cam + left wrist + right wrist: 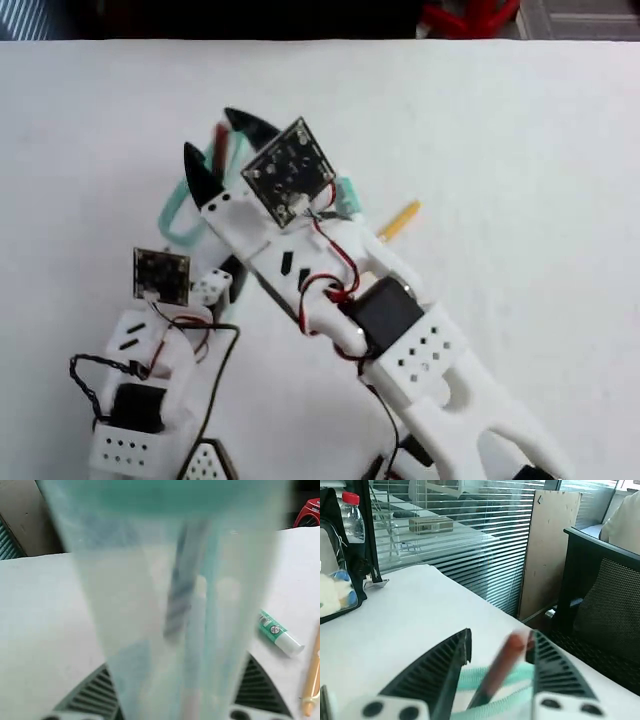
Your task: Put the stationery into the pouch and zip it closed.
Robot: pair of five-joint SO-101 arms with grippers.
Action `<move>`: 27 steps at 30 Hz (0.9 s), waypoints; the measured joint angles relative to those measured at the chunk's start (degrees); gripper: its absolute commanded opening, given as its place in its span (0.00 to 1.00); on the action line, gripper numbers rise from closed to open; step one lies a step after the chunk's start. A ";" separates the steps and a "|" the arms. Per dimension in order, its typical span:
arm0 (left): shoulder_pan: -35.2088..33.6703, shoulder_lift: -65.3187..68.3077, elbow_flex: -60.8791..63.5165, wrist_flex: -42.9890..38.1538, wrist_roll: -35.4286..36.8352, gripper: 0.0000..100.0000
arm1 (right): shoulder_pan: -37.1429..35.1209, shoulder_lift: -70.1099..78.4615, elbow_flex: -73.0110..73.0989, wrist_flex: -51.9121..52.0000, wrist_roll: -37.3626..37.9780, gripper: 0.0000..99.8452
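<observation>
Clamping a translucent teal-trimmed zip pouch (pixel 150 605) between its ribbed pads, the left end effector (pixel 177 680) sits low at the near-left of the white counter (pixel 500 120). The pouch stands right up against the left wrist camera. In the high view its teal edge (pixel 180 215) pokes out beside the right arm, which crosses over it.

The right end effector (pixel 501 634) hangs over the pouch mouth (pixel 470 680) with its black fingers (pixel 440 670) apart. A red-brown pen (pixel 500 667) stands tilted in the gap, close to one finger and clear of the other. From above the same fingers (pixel 200 170) are spread, with the pen tip (pixel 221 140) between them.

A green-and-white glue stick (pixel 280 635) lies flat on the counter just beside the pouch. A yellow pen (pixel 400 220) lies beyond it, half tucked under the right arm.

A broad stretch of white counter lies between the pouch and the far edge, and wider still toward the right side. In the right wrist view the counter edge runs diagonally past the fingertips, with a black mesh chair (pixel 600 605) just beyond it.
</observation>
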State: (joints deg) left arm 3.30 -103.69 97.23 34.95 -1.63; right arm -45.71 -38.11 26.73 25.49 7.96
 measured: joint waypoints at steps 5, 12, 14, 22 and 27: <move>-0.09 0.00 0.00 0.00 0.00 0.24 | 0.00 -1.49 0.09 1.05 0.00 0.21; -0.09 0.00 0.00 0.00 0.00 0.24 | 3.87 -6.68 0.09 1.49 0.00 0.21; -0.09 0.00 0.00 0.00 0.00 0.24 | 5.98 -8.00 0.09 2.90 0.00 0.21; -0.09 0.00 0.00 0.00 0.00 0.24 | 22.07 -15.47 5.45 16.88 -0.18 0.21; -0.09 0.00 0.00 0.00 0.00 0.23 | 29.27 -16.88 19.34 13.10 -0.26 0.21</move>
State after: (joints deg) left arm 3.21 -103.69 97.23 34.95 -1.63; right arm -16.44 -54.99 46.07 38.59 7.69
